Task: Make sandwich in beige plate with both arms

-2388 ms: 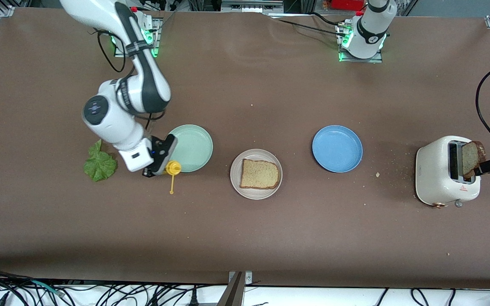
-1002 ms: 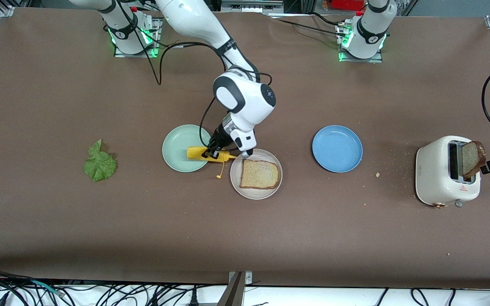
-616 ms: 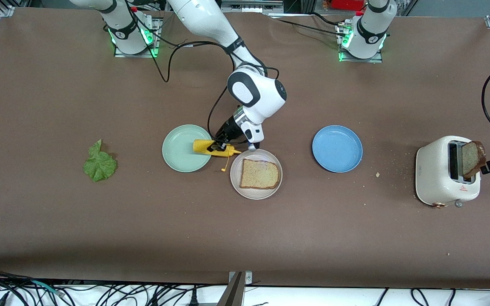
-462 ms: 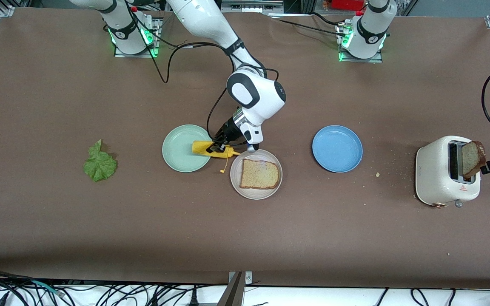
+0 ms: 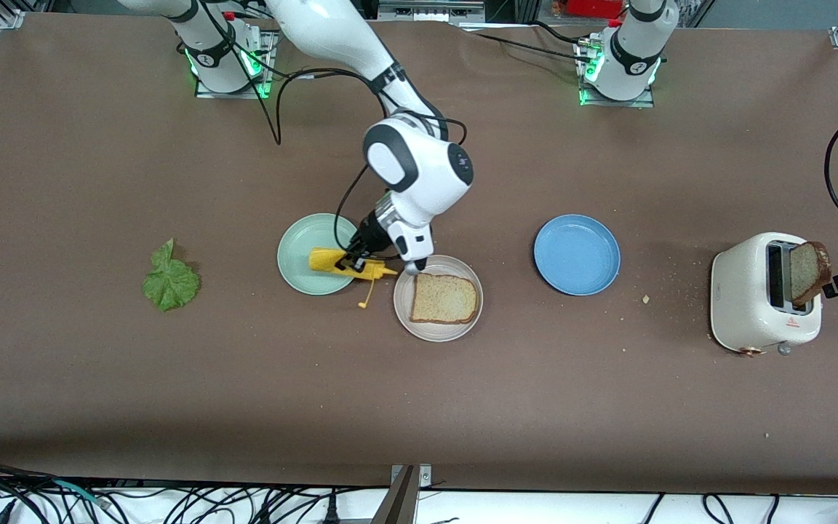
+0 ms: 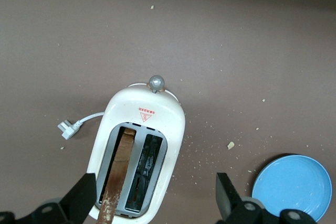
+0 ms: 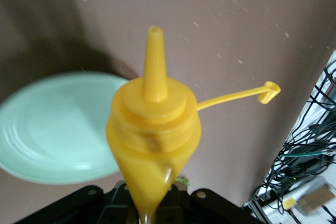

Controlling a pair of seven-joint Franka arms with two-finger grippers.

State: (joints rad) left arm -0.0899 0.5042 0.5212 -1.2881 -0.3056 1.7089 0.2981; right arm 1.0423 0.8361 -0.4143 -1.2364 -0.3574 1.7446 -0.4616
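Observation:
The beige plate (image 5: pixel 404 314) holds one bread slice (image 5: pixel 444 298). My right gripper (image 5: pixel 352 263) is shut on a yellow squeeze bottle (image 5: pixel 332 261). It holds the bottle on its side over the rim of the mint-green plate (image 5: pixel 302 244), nozzle toward the beige plate, cap dangling. The right wrist view shows the bottle (image 7: pixel 153 145) in the gripper (image 7: pixel 152 205). A second bread slice (image 5: pixel 808 271) stands in the toaster (image 5: pixel 753 295). My left gripper (image 6: pixel 155 190) is open, its fingers wide either side of the toaster (image 6: pixel 157 114) and slice (image 6: pixel 118 174). The lettuce leaf (image 5: pixel 170 280) lies toward the right arm's end.
A blue plate (image 5: pixel 577 255) sits between the beige plate and the toaster and also shows in the left wrist view (image 6: pixel 294 187). Crumbs lie around the toaster. Its cord and plug (image 6: pixel 71 127) lie on the table beside it.
My right arm carried the yellow bottle from beside the lettuce to next to the beige plate, then drew it back slightly over the mint-green plate. The left arm has moved only slightly.

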